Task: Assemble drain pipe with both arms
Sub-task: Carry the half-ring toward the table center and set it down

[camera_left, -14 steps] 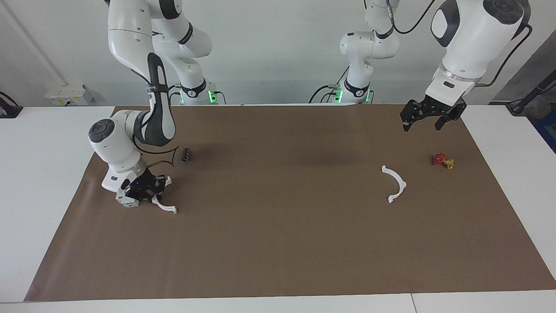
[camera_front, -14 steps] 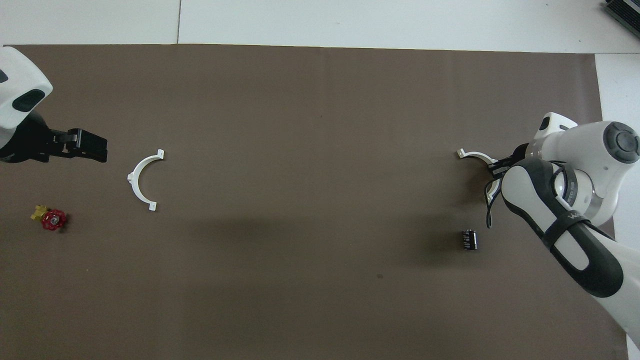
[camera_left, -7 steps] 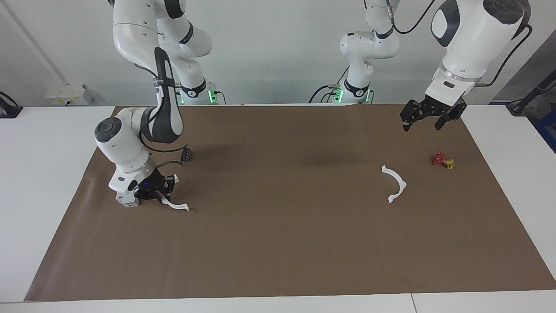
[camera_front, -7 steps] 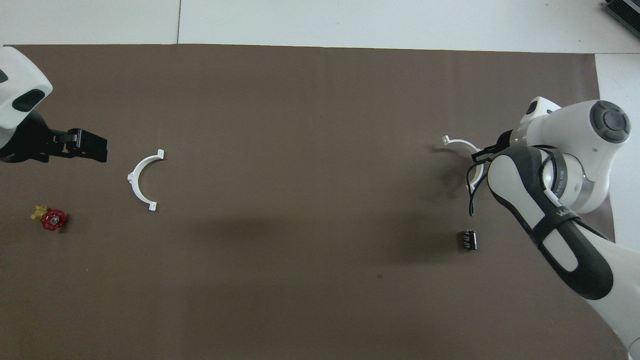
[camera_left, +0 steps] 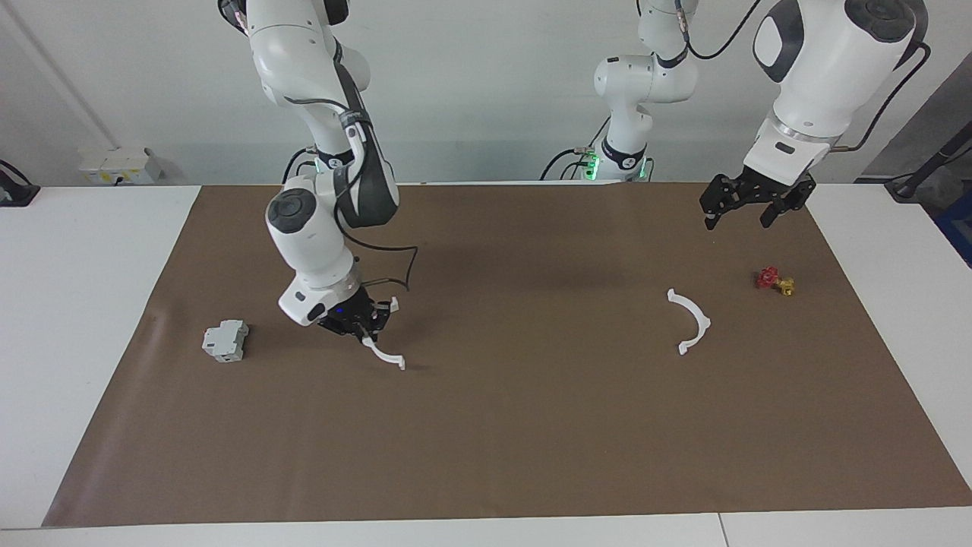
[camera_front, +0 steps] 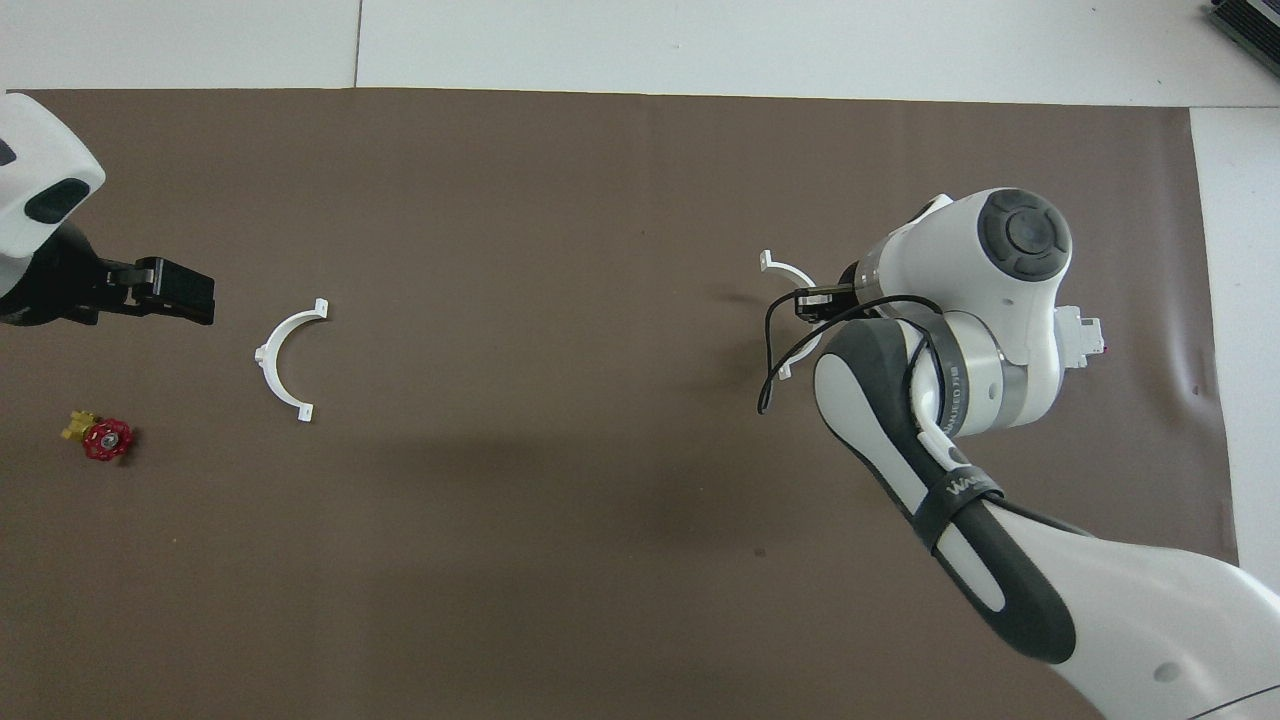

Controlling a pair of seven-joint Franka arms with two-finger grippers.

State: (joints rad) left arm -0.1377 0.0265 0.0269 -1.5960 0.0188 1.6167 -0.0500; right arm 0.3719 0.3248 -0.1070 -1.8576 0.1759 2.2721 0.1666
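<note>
One white half-ring (camera_left: 386, 355) of the drain pipe is hanging from the right pincer (camera_left: 363, 332), which is clamped tight on the middle of it, so that both ends are free over the brown mat (camera_left: 486, 441) without clearly touching it. In the overhead view this half-ring (camera_front: 790, 275) is showing only partly, with the right arm's wrist covering the rest. The pincer is holding it over the mat between the middle of the bench (camera_left: 83, 304) and the right arm's end.

The other half-ring (camera_left: 691, 320) is lying flat on the mat toward the left arm's end, well apart from the held one. In the overhead view it (camera_front: 285, 360) is curving with its open side facing the middle of the bench.

The left pincer (camera_left: 746, 203) is hanging in the air with its fingers spread wide and nothing between them, over the mat at its own end, and that arm is waiting.

A small red-and-yellow valve (camera_left: 774, 281) is sitting on the mat near the lying half-ring, closer to the bench's end. A grey block (camera_left: 225, 339) is resting on the mat at the right arm's end, apart from the right pincer.
</note>
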